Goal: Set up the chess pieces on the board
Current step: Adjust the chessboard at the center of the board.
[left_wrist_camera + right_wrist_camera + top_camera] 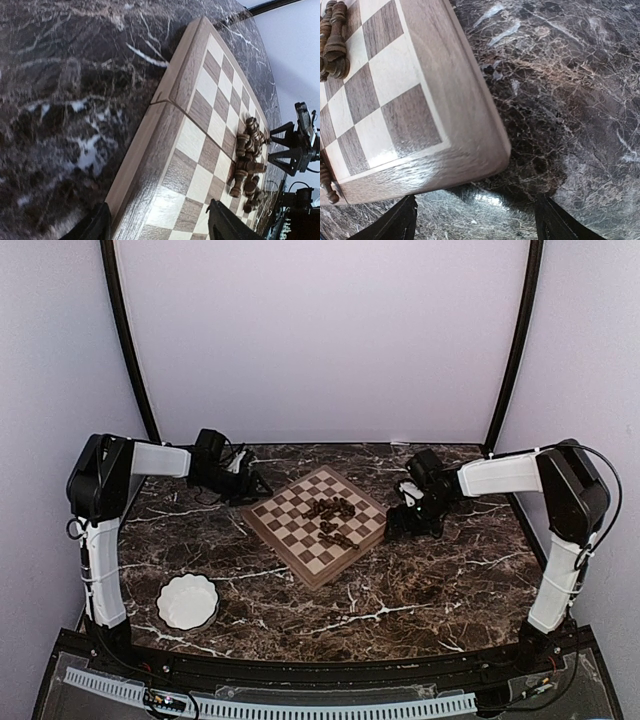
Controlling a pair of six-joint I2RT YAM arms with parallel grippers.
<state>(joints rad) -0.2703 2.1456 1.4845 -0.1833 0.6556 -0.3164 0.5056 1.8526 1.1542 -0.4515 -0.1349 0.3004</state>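
Observation:
The wooden chessboard [300, 540] lies turned like a diamond in the middle of the marble table. Several dark chess pieces [332, 518] lie toppled in a heap on its middle squares. My left gripper [254, 486] is open and empty, low at the board's left corner. In the left wrist view the board's rim [150, 150] runs between the spread fingers [97, 226], with the piece heap [247, 160] farther off. My right gripper [402, 524] is open and empty at the board's right corner [470, 125]. Its fingers [395, 222] straddle bare table just off that corner. Some pieces [332, 40] show at the frame's left edge.
A white scalloped bowl [188, 601] stands at the near left of the table. Grey walls and black frame posts close the back and sides. The right arm's gripper shows across the board in the left wrist view [297, 145].

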